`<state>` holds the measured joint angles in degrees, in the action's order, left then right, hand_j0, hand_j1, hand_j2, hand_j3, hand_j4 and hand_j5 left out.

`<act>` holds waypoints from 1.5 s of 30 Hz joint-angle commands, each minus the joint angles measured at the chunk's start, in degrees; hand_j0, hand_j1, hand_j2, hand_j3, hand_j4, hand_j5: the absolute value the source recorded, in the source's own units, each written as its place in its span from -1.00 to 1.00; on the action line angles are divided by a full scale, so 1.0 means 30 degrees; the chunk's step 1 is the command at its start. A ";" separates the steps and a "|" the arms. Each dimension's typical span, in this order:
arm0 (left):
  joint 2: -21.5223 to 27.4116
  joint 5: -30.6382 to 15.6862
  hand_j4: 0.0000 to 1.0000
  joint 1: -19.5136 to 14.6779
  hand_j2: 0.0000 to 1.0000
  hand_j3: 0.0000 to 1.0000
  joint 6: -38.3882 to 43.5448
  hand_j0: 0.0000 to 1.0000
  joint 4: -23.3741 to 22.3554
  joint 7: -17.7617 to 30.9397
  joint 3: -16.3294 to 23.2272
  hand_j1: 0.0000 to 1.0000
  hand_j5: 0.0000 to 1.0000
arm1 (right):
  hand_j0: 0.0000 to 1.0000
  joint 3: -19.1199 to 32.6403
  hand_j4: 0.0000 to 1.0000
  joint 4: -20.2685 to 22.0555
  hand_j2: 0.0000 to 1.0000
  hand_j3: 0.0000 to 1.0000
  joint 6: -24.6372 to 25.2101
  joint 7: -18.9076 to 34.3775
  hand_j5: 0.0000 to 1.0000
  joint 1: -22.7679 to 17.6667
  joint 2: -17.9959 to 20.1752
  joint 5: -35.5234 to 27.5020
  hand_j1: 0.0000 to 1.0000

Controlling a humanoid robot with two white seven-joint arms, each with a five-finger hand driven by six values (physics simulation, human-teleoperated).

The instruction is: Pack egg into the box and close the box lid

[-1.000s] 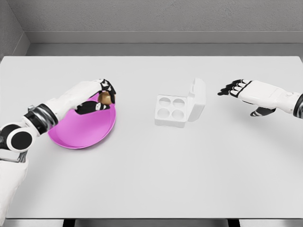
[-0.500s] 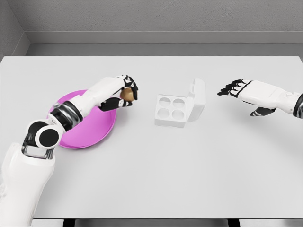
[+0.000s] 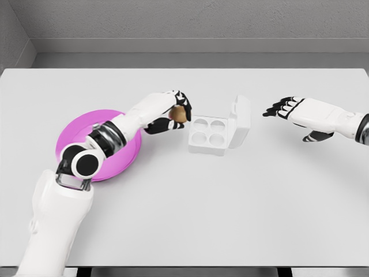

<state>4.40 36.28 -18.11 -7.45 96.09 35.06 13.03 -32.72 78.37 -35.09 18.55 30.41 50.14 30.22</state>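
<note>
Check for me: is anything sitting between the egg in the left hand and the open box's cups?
Nothing visible. The left hand holds the egg just left of the box; only bare table lies between. All four cups look empty, and the lid stands open on the far right side, away from the approach.

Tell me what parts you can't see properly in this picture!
All in the head view:
- egg: mostly wrapped by the left hand.
- box: the hinge behind its raised lid is hidden.
- pink plate: partly covered by the left arm.
- right hand: its arm is cut off by the right edge.
</note>
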 commanded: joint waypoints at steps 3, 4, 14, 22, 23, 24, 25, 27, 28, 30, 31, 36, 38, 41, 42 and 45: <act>-0.0587 -0.0024 -0.39 -0.0234 -0.39 -0.39 -0.0036 -0.39 -0.0887 -0.0018 0.0432 -0.39 -0.39 | 1.00 0.0008 1.00 0.0011 1.00 1.00 0.0031 -0.0031 1.00 0.0000 0.0014 -0.0111 1.00; -0.0675 0.0005 -0.39 -0.0234 -0.39 -0.39 -0.0036 -0.39 -0.1004 -0.0018 0.0432 -0.39 -0.39 | 1.00 0.0008 1.00 0.0011 1.00 1.00 0.0031 -0.0032 1.00 0.0000 0.0014 -0.0111 1.00; -0.1466 0.0269 -0.39 -0.1025 -0.39 -0.39 -0.0065 -0.39 -0.2703 -0.0018 0.0989 -0.39 -0.39 | 1.00 0.0008 1.00 0.0245 1.00 1.00 0.0031 -0.0031 1.00 0.0000 0.0044 -0.0111 1.00; -0.1466 0.0473 -0.39 -0.1465 -0.39 -0.39 -0.0065 -0.39 -0.3816 -0.0018 0.1516 -0.39 -0.39 | 1.00 0.0008 1.00 0.0245 1.00 1.00 0.0031 -0.0031 1.00 0.0000 0.0044 -0.0111 1.00; -0.1466 0.0532 -0.38 -0.1494 -0.38 -0.38 -0.0094 -0.38 -0.4050 -0.0018 0.1516 -0.38 -0.38 | 1.00 0.0008 1.00 0.0245 1.00 1.00 0.0031 -0.0031 1.00 0.0000 0.0044 -0.0111 1.00; -0.1466 0.0532 -0.38 -0.1494 -0.38 -0.38 -0.0094 -0.38 -0.4168 -0.0018 0.1516 -0.38 -0.38 | 1.00 0.0008 1.00 0.0245 1.00 1.00 0.0031 -0.0031 1.00 0.0000 0.0044 -0.0111 1.00; -0.1466 0.0532 -0.38 -0.1523 -0.38 -0.38 -0.0094 -0.38 -0.4198 -0.0018 0.1516 -0.38 -0.38 | 1.00 0.0008 1.00 0.0245 1.00 1.00 0.0031 -0.0031 1.00 0.0000 0.0044 -0.0111 1.00; -0.1466 0.0942 -0.38 -0.1553 -0.38 -0.38 -0.0094 -0.38 -0.4256 -0.0018 0.1545 -0.38 -0.38 | 1.00 0.0008 1.00 0.0245 1.00 1.00 0.0031 -0.0031 1.00 0.0000 0.0044 -0.0111 1.00; -0.1466 0.1440 -0.39 -0.1553 -0.39 -0.39 -0.0094 -0.39 -0.4344 -0.0018 0.1516 -0.39 -0.39 | 1.00 0.0008 1.00 0.0245 1.00 1.00 0.0031 -0.0031 1.00 0.0000 0.0044 -0.0111 1.00; -0.1466 0.1557 -0.39 -0.1670 -0.39 -0.39 -0.0094 -0.39 -0.4403 -0.0018 0.1545 -0.39 -0.39 | 1.00 0.0008 1.00 0.0245 1.00 1.00 0.0031 -0.0031 1.00 0.0000 0.0044 -0.0111 1.00; -0.1466 0.1645 -0.38 -0.1699 -0.38 -0.38 -0.0065 -0.38 -0.4432 -0.0018 0.1545 -0.38 -0.38 | 1.00 0.0008 1.00 0.0245 1.00 1.00 0.0031 -0.0031 1.00 0.0000 0.0044 -0.0111 1.00; -0.1466 0.1675 -0.39 -0.2227 -0.39 -0.39 0.0023 -0.39 -0.4549 -0.0018 0.2073 -0.39 -0.39 | 1.00 0.0008 1.00 0.0274 1.00 1.00 0.0031 -0.0031 1.00 0.0000 0.0044 -0.0111 1.00; -0.1466 0.1704 -0.39 -0.2461 -0.39 -0.39 0.0023 -0.39 -0.4549 -0.0018 0.2336 -0.39 -0.39 | 1.00 0.0008 1.00 0.0245 1.00 1.00 0.0031 -0.0031 1.00 0.0000 0.0044 -0.0111 1.00; -0.1466 0.1734 -0.38 -0.2812 -0.38 -0.38 0.0023 -0.38 -0.5194 -0.0018 0.2336 -0.38 -0.38 | 1.00 0.0008 1.00 0.0245 1.00 1.00 0.0031 -0.0031 1.00 0.0000 0.0044 -0.0111 1.00; -0.1466 0.1734 -0.37 -0.2842 -0.37 -0.37 0.0023 -0.37 -0.5223 -0.0018 0.2336 -0.37 -0.37 | 1.00 0.0008 1.00 0.0245 1.00 1.00 0.0031 -0.0002 1.00 0.0000 0.0044 -0.0111 1.00; -0.1466 0.1734 -0.33 -0.2871 -0.33 -0.33 -0.0006 -0.33 -0.5252 -0.0018 0.2336 -0.33 -0.33 | 1.00 0.0008 1.00 0.0245 1.00 1.00 0.0031 -0.0002 1.00 0.0000 0.0044 -0.0111 1.00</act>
<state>0.00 41.72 -26.72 -7.46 80.59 35.06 20.03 -32.73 79.09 -35.09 18.56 30.41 50.21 30.22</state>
